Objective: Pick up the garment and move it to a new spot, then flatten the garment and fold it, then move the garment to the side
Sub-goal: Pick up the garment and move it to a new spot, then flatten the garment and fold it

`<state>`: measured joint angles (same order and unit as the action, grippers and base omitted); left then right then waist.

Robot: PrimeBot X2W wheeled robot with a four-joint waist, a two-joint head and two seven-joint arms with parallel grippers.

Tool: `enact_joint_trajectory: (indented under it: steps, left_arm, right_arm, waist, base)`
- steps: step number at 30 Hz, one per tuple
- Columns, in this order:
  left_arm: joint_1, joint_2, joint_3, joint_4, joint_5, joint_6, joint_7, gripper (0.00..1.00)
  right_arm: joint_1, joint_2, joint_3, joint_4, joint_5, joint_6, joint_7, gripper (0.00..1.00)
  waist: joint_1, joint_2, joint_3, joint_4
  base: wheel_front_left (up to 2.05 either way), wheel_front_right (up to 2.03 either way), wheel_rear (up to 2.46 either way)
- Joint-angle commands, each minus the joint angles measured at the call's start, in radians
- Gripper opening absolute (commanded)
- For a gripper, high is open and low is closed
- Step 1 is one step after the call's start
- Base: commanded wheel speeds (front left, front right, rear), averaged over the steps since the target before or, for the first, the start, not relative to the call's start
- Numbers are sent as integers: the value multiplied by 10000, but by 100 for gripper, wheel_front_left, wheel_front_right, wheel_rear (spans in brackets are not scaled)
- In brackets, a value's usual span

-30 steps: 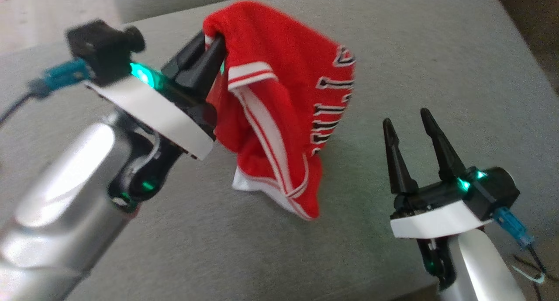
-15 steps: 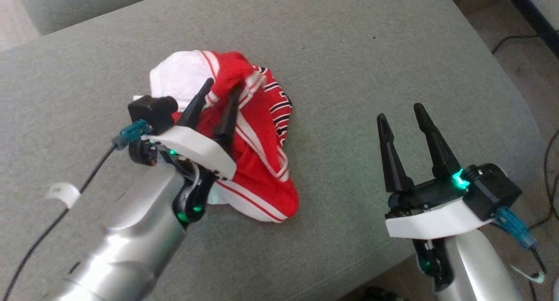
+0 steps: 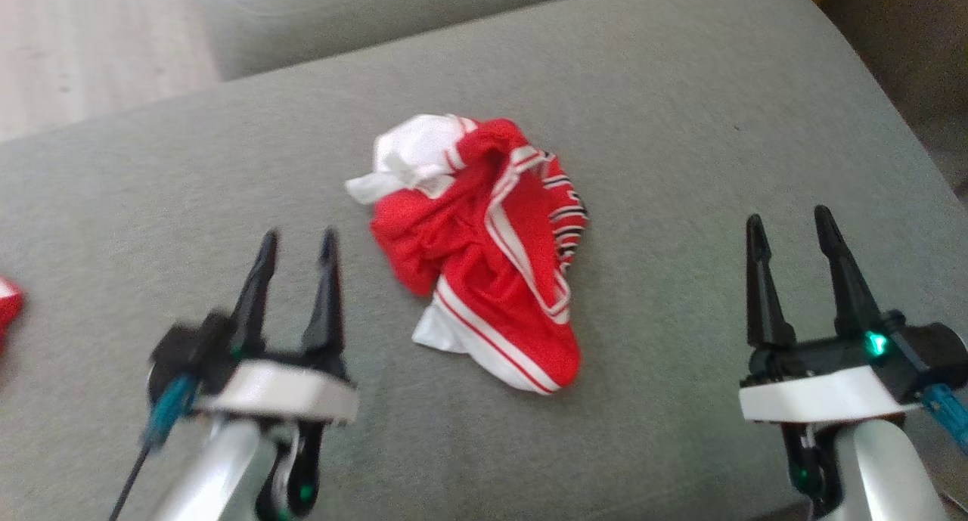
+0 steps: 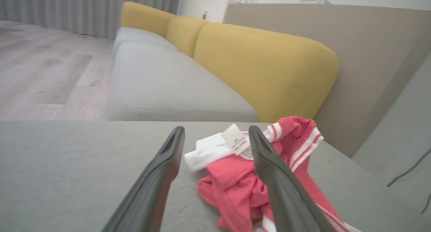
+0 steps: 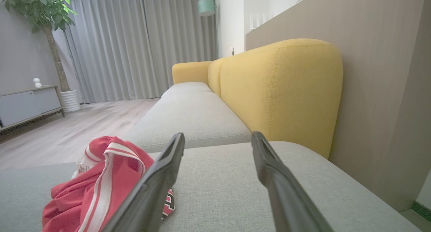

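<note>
Head view: a crumpled red garment [image 3: 484, 256] with white trim and black-and-white lettering lies in a heap near the middle of a grey cushion [image 3: 681, 128], with nothing holding it; a white patch is turned up at its far end, and a striped hem points toward the robot. The left gripper [image 3: 299, 236] stands to the garment's left and nearer the robot; its fingers are parted by a moderate gap, empty and clear of the cloth; its outline is blurred. The right gripper [image 3: 788, 215] stands well to the garment's right, near the cushion's edge; its fingers are likewise spread and empty. A small red item [image 3: 7, 309] shows at the picture's left edge; too little of it is visible to identify. Pale wooden floor [image 3: 91, 44] lies beyond the cushion at the upper left.

Left wrist view: the two dark fingers frame the garment, which lies ahead on the grey surface; a white label [image 4: 235, 142] sits on top at its far end; a yellow backrest [image 4: 262, 67] rises behind.

Right wrist view: the garment lies low at the left, partly behind one finger; grey curtains [image 5: 134, 46] and a potted plant [image 5: 40, 9] stand in the background.
</note>
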<state>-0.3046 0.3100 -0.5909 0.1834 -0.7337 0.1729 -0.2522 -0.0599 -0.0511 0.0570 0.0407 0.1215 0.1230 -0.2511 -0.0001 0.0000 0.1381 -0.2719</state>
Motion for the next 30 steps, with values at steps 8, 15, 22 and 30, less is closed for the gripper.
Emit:
enact_joint_trajectory:
  steps: [8, 15, 22, 30]
  left_arm:
    - [3070, -460, 2675, -1658, 2311, 401, -93, 100]
    - [4427, -1086, 4061, -1878, 3552, -243, -94, 100]
    - [5174, -1938, 5336, -1847, 4627, -1311, -94, 100]
    - [5147, -2409, 5951, -1677, 5115, -2037, -95, 100]
  right_arm:
    - [463, 9, -574, 67, -435, 77, -107, 100]
    - [780, 9, -896, 449, -592, 77, -107, 100]
    - [984, 9, -986, 884, -584, 77, -107, 100]
    - [928, 9, -758, 994, -526, 77, -107, 100]
  waist:
    - [1, 0, -1171, 1913]
    - [1, 0, -1377, 2527]
    - [1, 0, -1501, 2756]
    - [1, 0, -1445, 2638]
  base:
    - [0, 0, 0]
    - [0, 0, 0]
    - [0, 0, 0]
    - [0, 0, 0]
